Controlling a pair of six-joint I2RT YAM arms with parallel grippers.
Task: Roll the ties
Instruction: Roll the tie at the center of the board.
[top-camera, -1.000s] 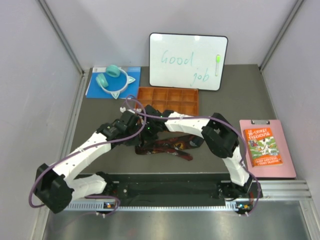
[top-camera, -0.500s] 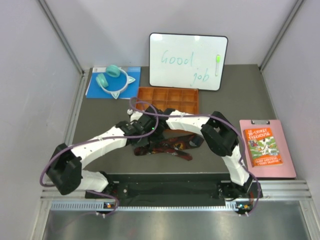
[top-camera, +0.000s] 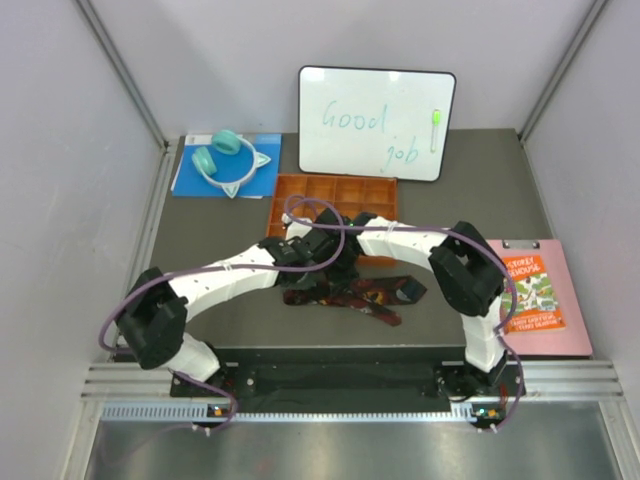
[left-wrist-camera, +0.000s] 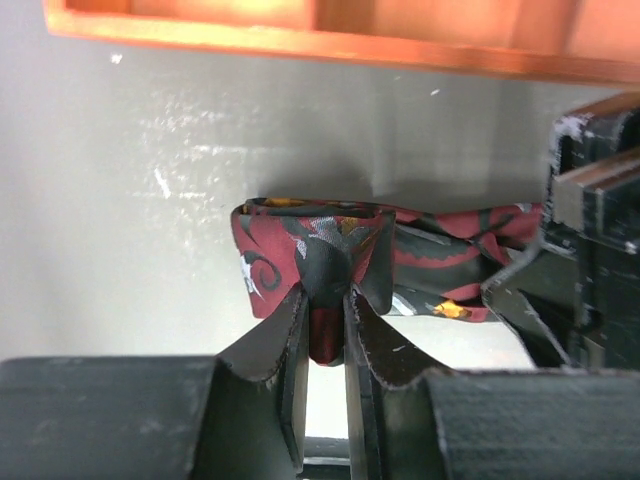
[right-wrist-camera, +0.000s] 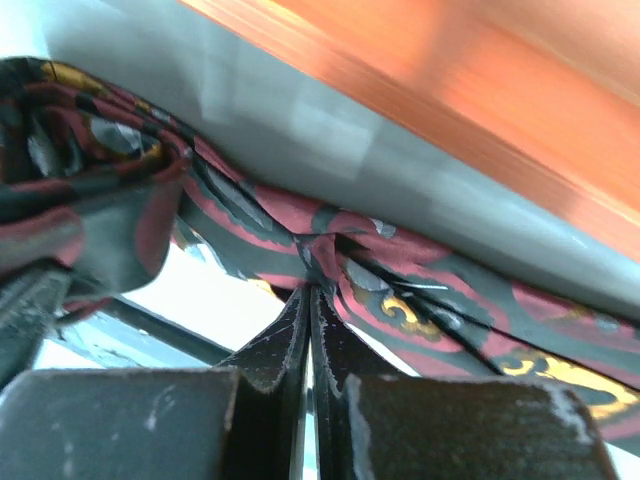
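The long soft dark red and black necktie (top-camera: 352, 294) lies on the dark grey bench (top-camera: 190, 235), just in front of the orange plastic tray with little boxes (left-wrist-camera: 300, 45). It runs side to side. The left claw (left-wrist-camera: 325, 300) pinches a small folded loop at its left end. The right claw (right-wrist-camera: 308, 300) is pressed tight on the tie just beside it. The loose long part goes off to the right, so I think the rolling must go that way.
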